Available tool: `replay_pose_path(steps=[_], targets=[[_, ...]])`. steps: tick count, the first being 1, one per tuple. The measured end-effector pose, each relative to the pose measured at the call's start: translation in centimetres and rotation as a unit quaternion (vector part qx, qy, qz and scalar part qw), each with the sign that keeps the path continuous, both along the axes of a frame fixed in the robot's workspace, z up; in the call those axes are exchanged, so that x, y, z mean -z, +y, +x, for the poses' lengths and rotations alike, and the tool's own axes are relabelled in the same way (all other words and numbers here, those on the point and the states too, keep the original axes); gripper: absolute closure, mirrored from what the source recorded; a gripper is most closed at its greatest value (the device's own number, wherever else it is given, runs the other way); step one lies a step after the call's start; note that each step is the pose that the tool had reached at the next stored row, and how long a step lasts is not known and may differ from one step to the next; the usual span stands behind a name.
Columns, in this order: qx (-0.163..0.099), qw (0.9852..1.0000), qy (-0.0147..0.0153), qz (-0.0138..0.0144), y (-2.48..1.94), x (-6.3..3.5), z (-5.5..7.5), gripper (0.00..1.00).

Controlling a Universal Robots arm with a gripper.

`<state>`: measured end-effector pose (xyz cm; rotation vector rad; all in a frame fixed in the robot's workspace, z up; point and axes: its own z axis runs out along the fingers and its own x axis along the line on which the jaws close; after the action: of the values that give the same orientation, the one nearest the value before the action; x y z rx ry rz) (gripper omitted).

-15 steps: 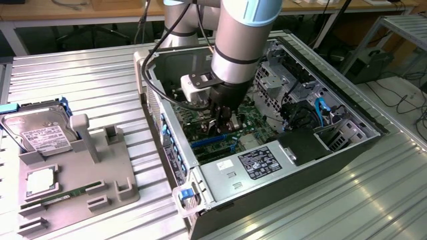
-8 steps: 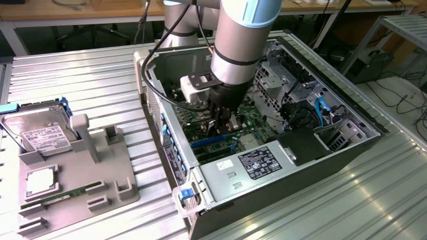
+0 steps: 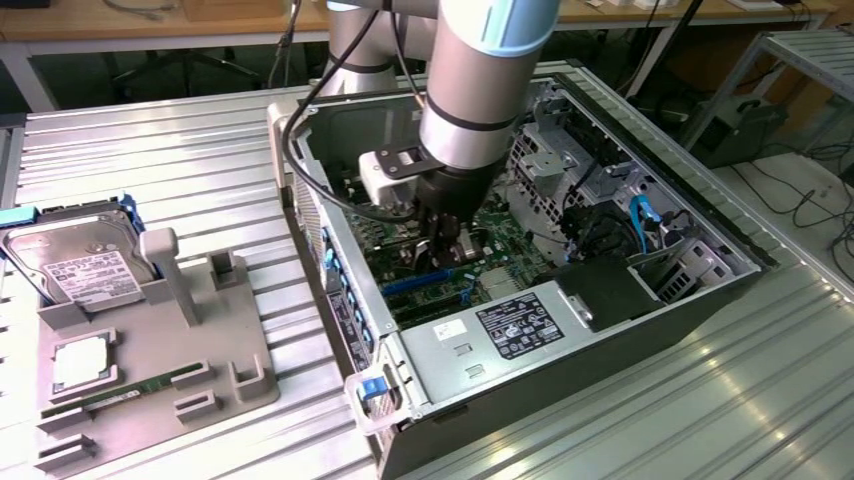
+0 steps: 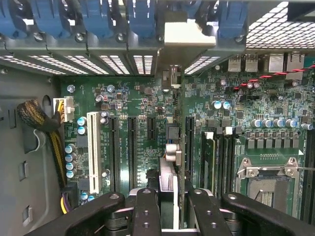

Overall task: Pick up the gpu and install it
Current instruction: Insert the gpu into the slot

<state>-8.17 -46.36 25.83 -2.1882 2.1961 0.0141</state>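
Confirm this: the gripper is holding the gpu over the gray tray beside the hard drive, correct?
Not quite. The gripper holds the gpu inside the open computer case, above the motherboard, not over the gray tray. The exterior view shows it.

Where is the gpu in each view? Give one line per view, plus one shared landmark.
Exterior view: thin green gpu card gripped by the black tool, low inside the open computer case.
Wrist view: edge-on between the tool's two fingers, over the slots.
Shared landmark: green motherboard.
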Motion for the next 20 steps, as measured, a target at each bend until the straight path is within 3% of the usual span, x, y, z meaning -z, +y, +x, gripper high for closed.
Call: replay_pose_path(steps=[20], targets=[[0.006, 1.0, 0.0006, 0.0012, 0.21, 1.39, -0.3, 0.72]])
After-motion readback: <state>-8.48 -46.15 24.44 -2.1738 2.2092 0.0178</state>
